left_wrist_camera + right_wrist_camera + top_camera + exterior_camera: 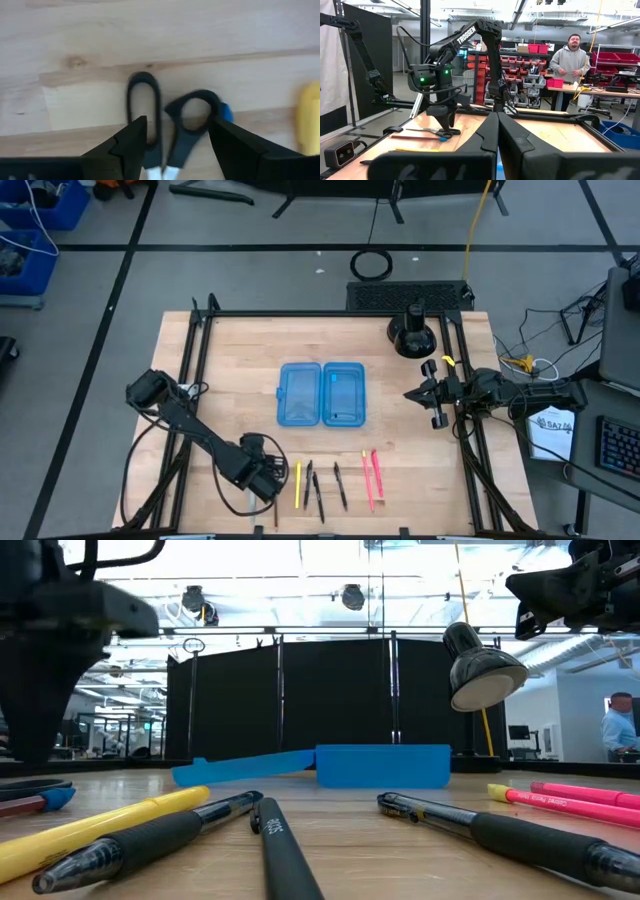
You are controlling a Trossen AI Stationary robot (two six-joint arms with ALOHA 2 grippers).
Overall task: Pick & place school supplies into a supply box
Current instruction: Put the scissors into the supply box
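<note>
The translucent blue supply box (322,393) lies open at the table's middle, both halves flat. Near the table's near edge lie a yellow pencil (298,485), black pens (320,492) and pink pens (371,477). The black-handled scissors (170,117) lie left of the pencil, with a thin reddish stick (415,137) beside them. My left gripper (177,132) is open, pointing down over the scissors' handle loops, one finger to each side; I cannot tell whether it touches them. My right gripper (496,135) is shut and hovers at the table's right side (420,393).
A black round stand (413,335) rises at the far right corner, close to my right arm. Black frame rails (200,380) run along the table's left and right sides. A person (572,55) stands in the room beyond the table. Bare wood lies between the box and the supplies.
</note>
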